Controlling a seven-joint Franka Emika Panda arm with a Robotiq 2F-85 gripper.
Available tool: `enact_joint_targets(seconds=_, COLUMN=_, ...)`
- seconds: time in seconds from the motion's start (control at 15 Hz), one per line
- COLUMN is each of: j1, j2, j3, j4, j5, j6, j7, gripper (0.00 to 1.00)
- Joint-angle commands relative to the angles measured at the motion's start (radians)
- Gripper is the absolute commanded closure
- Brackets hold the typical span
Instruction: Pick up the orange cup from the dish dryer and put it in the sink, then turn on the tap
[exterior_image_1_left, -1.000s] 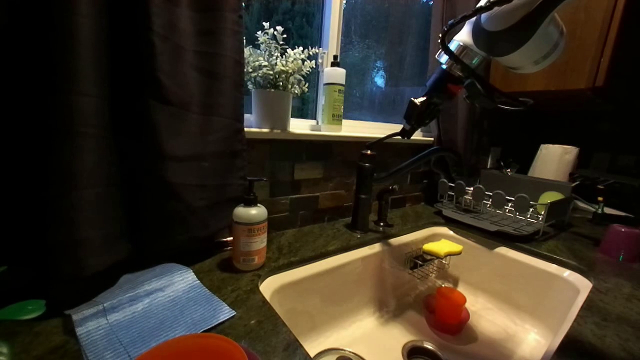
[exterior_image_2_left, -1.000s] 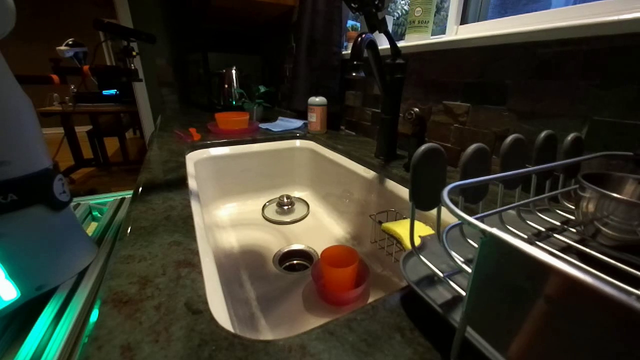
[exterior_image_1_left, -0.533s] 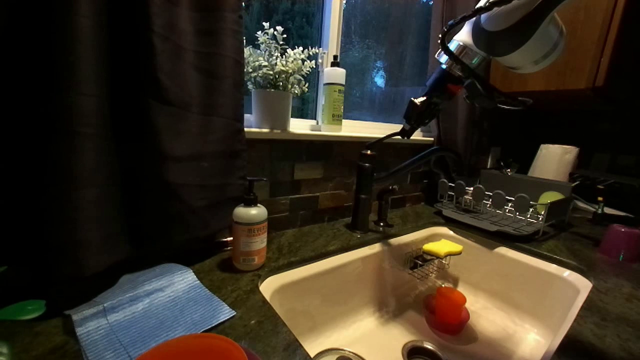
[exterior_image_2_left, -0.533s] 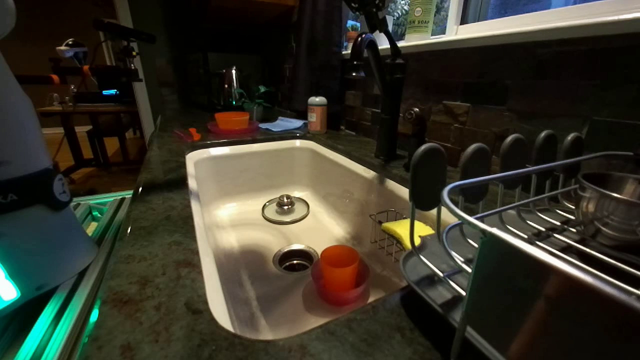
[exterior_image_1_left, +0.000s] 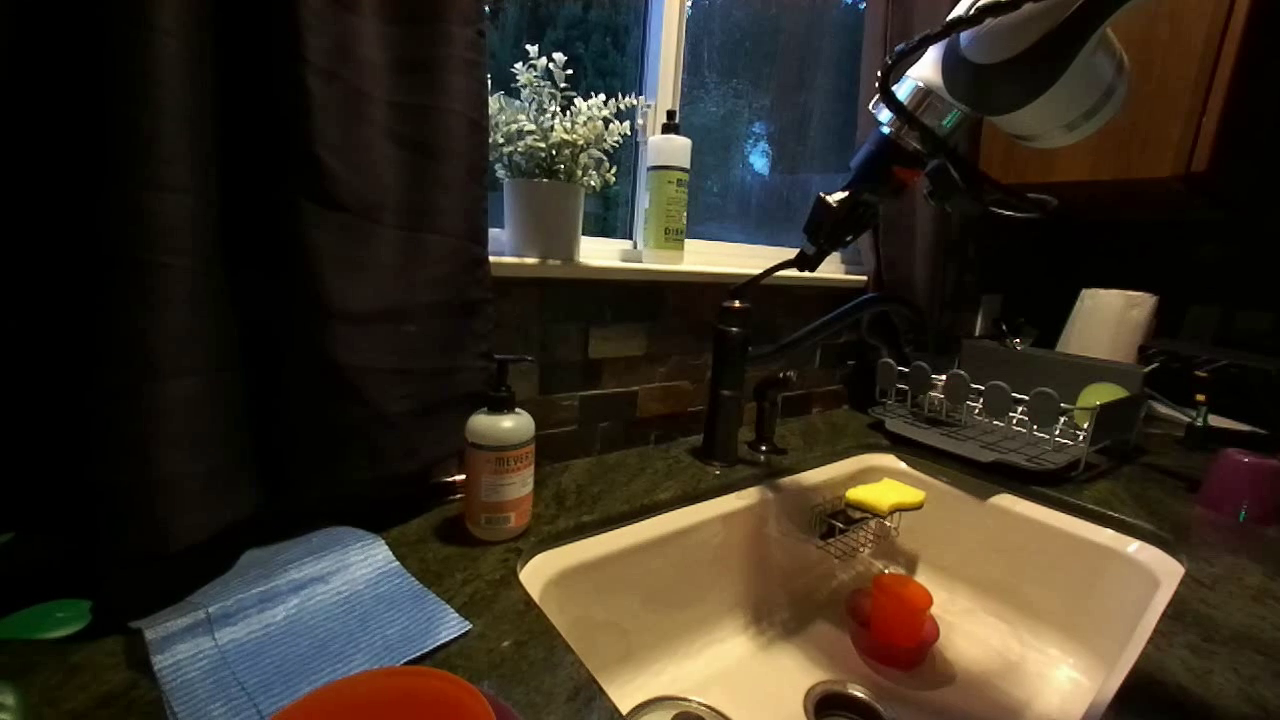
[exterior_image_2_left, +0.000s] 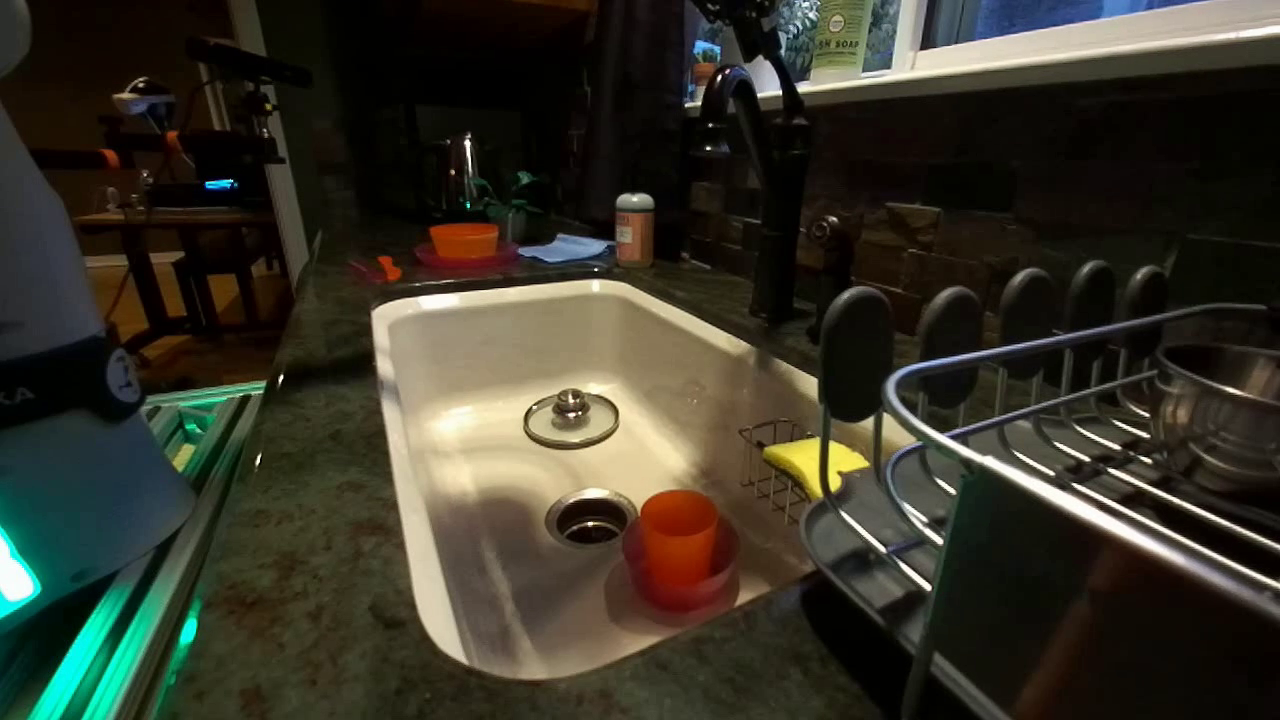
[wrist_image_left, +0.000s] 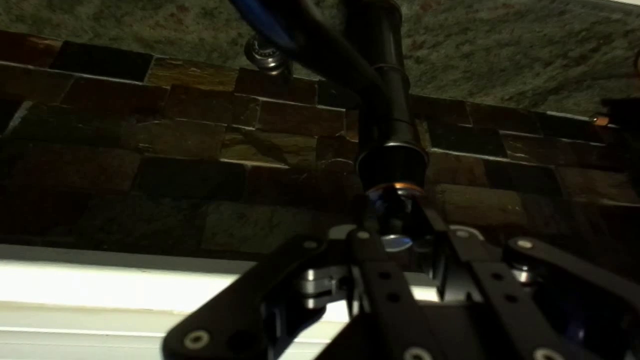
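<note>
Nearest, filling lower right of the frame in an exterior view: the dish dryer (exterior_image_2_left: 1000, 565) on the bench (exterior_image_2_left: 300, 520), a metal bowl (exterior_image_2_left: 1225, 415) in it. Next out, lower centre, the orange cup (exterior_image_2_left: 678, 535) stood in the sink (exterior_image_2_left: 490, 350), inside a pinkish dish (exterior_image_2_left: 685, 598); drain (exterior_image_2_left: 592, 522) just to its left, yellow sponge (exterior_image_2_left: 812, 462) up and to the right. Cup half of the job looked done. Beyond, upper half, right of centre, the tap (exterior_image_2_left: 778, 220). In both exterior views its lever (exterior_image_1_left: 768, 276) slanted up to meet the fingers (wrist_image_left: 370, 250). Light poor, but in the wrist view, below and right of the middle, these appeared closed on the lever's end, one either side. No water could be made out below the spout (exterior_image_2_left: 712, 138), so turning on was judged in hand, not finished; left to do: work the lever until a stream ran. Farthest, upper right, a soap bottle (exterior_image_2_left: 842, 40) stood on the sill (exterior_image_2_left: 1050, 62).
</note>
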Motion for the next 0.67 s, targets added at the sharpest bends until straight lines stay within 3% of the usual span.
enact_joint_targets(seconds=0.0, j1=0.015, j2=0.017, j3=-0.005, j4=0.012, j5=0.036, j6=0.05, j7=-0.038, gripper=0.94)
enact_joint_targets(seconds=0.6, j1=0.027, j2=0.022, j3=-0.01, j4=0.008, j5=0.043, j6=0.092, j7=-0.062, gripper=0.94)
